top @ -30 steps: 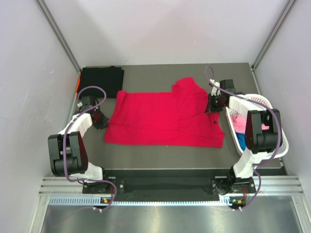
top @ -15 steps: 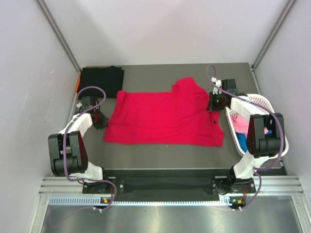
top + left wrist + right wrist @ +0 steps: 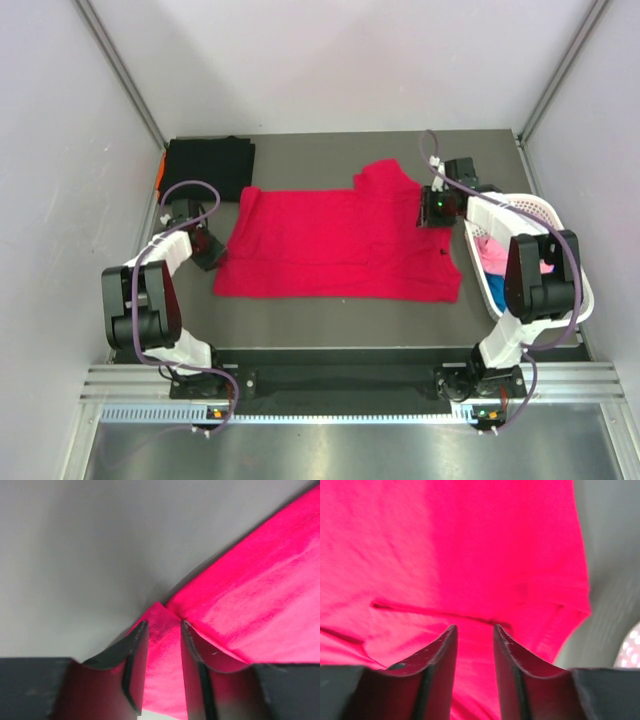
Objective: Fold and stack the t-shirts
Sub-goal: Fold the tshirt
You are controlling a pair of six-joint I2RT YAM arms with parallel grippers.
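Note:
A bright red t-shirt [image 3: 340, 245] lies spread flat across the middle of the table. My left gripper [image 3: 210, 250] sits at its left edge. In the left wrist view the left gripper [image 3: 164, 624] is open, with a corner of the red t-shirt [image 3: 250, 595] lying loose between the fingers. My right gripper [image 3: 432, 212] is over the shirt's right end. In the right wrist view the right gripper [image 3: 475, 627] is open just above the red t-shirt [image 3: 445, 545]. A folded black t-shirt [image 3: 208, 165] rests at the back left, with an orange one [image 3: 160, 172] showing beside it.
A white lattice basket [image 3: 560, 212] stands at the right edge of the table, behind the right arm. It holds a pink shirt [image 3: 490, 255] and a blue shirt [image 3: 497, 292]. Grey walls close in the table on three sides.
Both grippers have gone from shut to open. The right gripper shifted slightly left over the shirt. The left arm barely moved.

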